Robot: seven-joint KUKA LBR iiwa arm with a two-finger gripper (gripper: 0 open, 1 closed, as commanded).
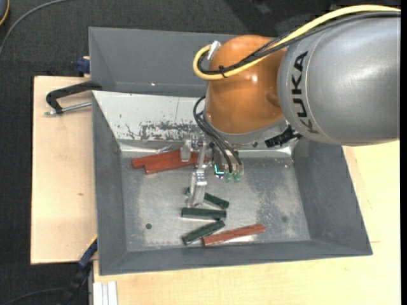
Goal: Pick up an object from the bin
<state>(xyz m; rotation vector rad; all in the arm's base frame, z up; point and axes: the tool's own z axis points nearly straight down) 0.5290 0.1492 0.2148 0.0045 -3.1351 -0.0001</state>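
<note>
Lying in the bin point(105, 189) — three dark-green bars point(203, 214); three red-brown bars point(165, 162).

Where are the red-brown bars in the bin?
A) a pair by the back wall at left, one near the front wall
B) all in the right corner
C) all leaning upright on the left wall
A: the red-brown pair lies at the foot of the back wall, left of centre, and a single red-brown bar lies near the front wall beside the dark green bars.

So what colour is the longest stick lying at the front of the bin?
That stick is reddish-brown, best seen in the camera view.
</note>
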